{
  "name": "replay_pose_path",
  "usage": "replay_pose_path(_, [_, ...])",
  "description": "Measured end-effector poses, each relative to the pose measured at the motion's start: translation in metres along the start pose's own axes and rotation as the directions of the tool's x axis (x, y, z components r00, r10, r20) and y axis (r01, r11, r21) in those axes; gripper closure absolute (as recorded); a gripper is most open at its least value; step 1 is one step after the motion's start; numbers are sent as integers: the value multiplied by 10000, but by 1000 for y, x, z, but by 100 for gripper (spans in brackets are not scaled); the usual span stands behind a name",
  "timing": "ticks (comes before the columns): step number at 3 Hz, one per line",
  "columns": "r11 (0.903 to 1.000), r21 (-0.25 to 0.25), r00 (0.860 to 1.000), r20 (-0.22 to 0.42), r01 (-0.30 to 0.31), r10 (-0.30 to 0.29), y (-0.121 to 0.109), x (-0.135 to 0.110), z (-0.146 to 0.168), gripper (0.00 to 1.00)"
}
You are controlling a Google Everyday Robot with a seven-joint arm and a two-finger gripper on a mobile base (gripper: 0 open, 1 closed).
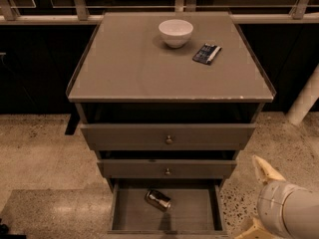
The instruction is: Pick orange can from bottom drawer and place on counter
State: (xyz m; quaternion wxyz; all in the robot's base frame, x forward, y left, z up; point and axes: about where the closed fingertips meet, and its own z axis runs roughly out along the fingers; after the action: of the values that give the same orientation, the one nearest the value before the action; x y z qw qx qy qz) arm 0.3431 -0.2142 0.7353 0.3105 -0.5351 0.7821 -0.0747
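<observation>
The orange can (158, 199) lies on its side on the floor of the open bottom drawer (199, 215), left of centre and towards the back. It looks dark and metallic with a silvery end. The counter (134, 68) is the flat grey-brown cabinet top above the drawers. My gripper (247, 198) is at the lower right, just outside the drawer's right side and above floor level. Its two cream fingers (266, 171) are spread apart and hold nothing. It is clear of the can.
A white bowl (176, 32) and a flat dark-blue packet (207, 54) sit at the back of the counter. Two knobbed drawers (169, 139) stand slightly open above the bottom one. Speckled floor lies on both sides; a white post (305, 101) stands at the right.
</observation>
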Motion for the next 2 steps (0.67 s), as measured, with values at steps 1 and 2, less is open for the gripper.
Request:
replay_pose_path(1, [9959,-518,9967,284,-742,758,31,14,42,0])
replay_pose_path(2, [9839,-959,9867,465,-1508,1558,59,28,87,0])
